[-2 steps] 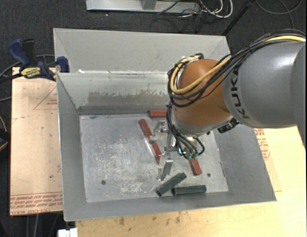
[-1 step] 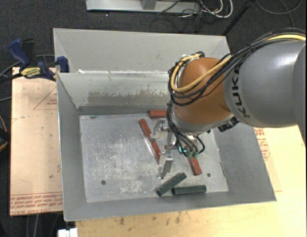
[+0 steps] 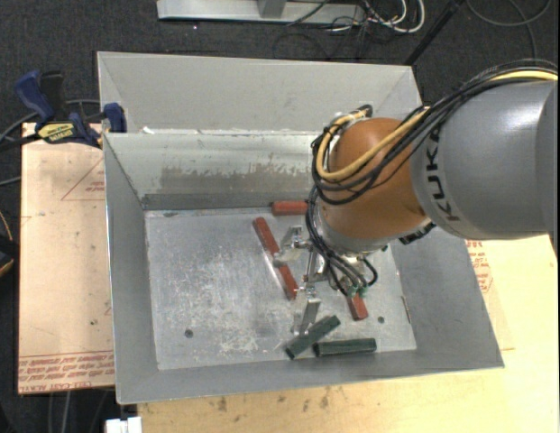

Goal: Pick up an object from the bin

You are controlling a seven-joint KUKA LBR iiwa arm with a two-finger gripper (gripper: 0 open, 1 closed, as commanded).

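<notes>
My gripper [image 3: 308, 307] hangs below the orange wrist cover, low over the front middle of the bin floor. Its tip is just above a dark green stick [image 3: 313, 336] that lies at a slant, crossing the end of a second dark green stick [image 3: 346, 346] lying flat along the front wall. A red-brown stick [image 3: 287, 280] lies just left of the gripper, and another red-brown stick [image 3: 357, 308] lies just right of it, partly under the cables. I see nothing held in the gripper.
Two more red-brown sticks lie farther back: one [image 3: 266, 235] at a slant near the middle and one [image 3: 289, 207] against the back wall. The arm and its cover hide the bin's right part. The left half of the floor is bare scratched metal.
</notes>
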